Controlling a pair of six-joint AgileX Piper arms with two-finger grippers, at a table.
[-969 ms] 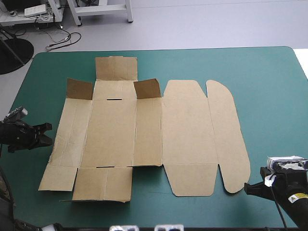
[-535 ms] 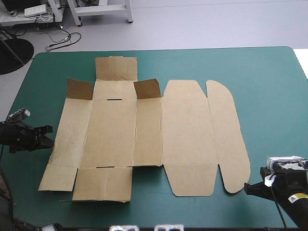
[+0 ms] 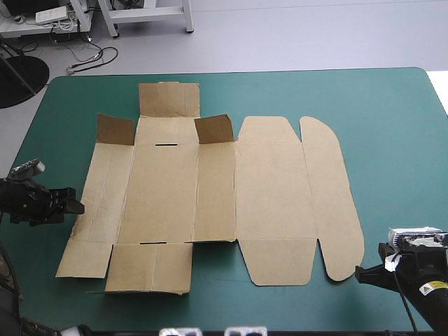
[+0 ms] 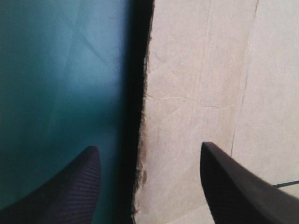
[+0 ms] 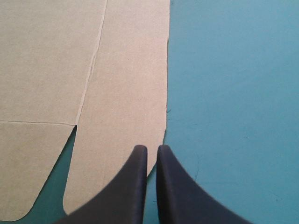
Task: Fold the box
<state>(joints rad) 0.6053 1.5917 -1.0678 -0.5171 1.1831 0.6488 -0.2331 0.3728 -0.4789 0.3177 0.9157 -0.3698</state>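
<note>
The brown box (image 3: 210,196) lies as a flat cut sheet across the middle of the table, with two small flaps (image 3: 213,129) standing up at its far side. My left gripper (image 3: 73,204) sits at the sheet's left edge. In the left wrist view it (image 4: 149,154) is open, with the frayed edge of the box (image 4: 201,93) running between the fingers. My right gripper (image 3: 362,274) is low at the near right, by the rounded corner of the outer flap. In the right wrist view it (image 5: 148,150) is shut, its tips over the edge of the box (image 5: 70,60).
A broad strip of teal-green cover (image 3: 399,140) lies to the right of the box and along the far edge. The table's near edge is close behind my right gripper.
My left gripper has slid a little toward the near edge and against the box's left edge, and its fingers have opened. The right gripper and the box have not moved.
</note>
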